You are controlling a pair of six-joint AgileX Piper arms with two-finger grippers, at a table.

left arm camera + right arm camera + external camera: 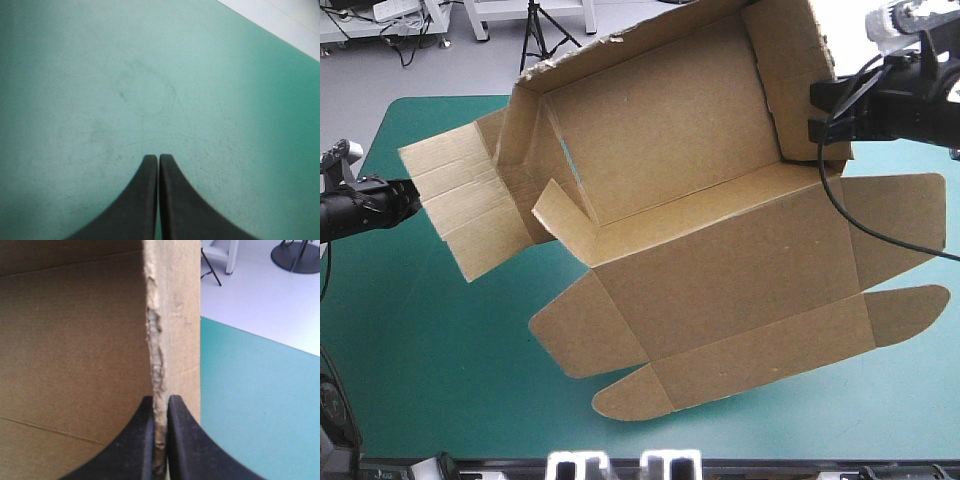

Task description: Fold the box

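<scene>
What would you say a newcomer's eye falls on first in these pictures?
The big brown box dominates: a half-formed sheet with some walls raised, held up tilted above the teal-green table, its flaps splayed toward the near edge. The right gripper pinches the raw edge of the wall on its own side. The left gripper is shut on nothing, over bare table near the left edge.
</scene>
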